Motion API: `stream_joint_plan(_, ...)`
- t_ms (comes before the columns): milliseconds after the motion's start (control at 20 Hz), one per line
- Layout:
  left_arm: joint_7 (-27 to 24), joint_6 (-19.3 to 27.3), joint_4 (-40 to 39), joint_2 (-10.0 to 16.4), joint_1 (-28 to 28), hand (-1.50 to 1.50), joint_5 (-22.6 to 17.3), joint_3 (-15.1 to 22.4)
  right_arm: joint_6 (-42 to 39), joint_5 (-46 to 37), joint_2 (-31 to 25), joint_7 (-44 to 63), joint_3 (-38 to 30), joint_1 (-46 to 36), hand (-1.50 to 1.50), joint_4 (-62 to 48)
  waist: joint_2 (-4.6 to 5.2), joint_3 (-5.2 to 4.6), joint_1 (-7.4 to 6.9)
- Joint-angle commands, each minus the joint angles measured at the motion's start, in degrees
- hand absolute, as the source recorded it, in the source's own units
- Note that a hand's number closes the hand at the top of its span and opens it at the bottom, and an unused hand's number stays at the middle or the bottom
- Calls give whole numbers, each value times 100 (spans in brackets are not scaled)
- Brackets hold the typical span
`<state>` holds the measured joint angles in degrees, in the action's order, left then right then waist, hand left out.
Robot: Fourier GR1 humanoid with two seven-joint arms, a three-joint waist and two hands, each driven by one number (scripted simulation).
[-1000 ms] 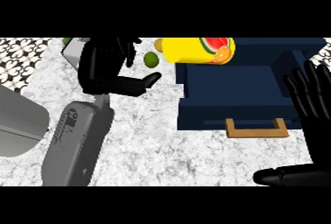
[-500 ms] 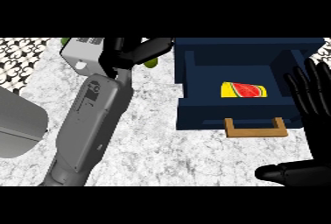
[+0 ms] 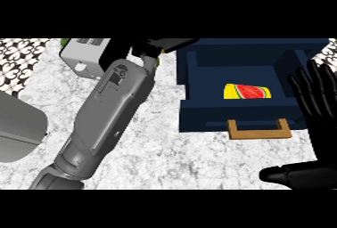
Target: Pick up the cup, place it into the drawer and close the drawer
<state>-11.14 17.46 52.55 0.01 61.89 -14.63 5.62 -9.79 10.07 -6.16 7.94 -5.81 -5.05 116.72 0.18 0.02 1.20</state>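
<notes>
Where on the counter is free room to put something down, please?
Bare counter lies below the drawer and its handle, between the left forearm and the right hand. Crowded: the drawer's top left corner, where the left hand is.

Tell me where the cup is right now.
Head view, right side: the cup lies inside the open navy drawer, just behind its wooden handle and left of the resting right hand.

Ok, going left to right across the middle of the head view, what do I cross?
From the left edge: grey rounded object → left forearm → open blue drawer → watermelon-print cup lying inside it → right hand, resting open at the right edge.
</notes>
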Motion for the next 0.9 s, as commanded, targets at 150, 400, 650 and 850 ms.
stream_joint_plan(150,-447,422,-1292,-1,701,150,-745,584,-91,99,-106,-146,-196,-96,-150,-230,23,2,104)
stream_joint_plan(400,-956,261,-2059,-1,730,150,-989,715,64,190,-67,322,-93,-136,-150,252,30,0,140)
stream_joint_plan(650,-730,442,-2725,-1,1397,150,-1314,1187,-20,-108,66,-117,158,-158,-150,-133,75,5,268)
stream_joint_plan(850,-1077,545,-2890,-1,1311,150,-1550,1647,-59,-56,109,-134,207,-6,-150,11,92,6,369)
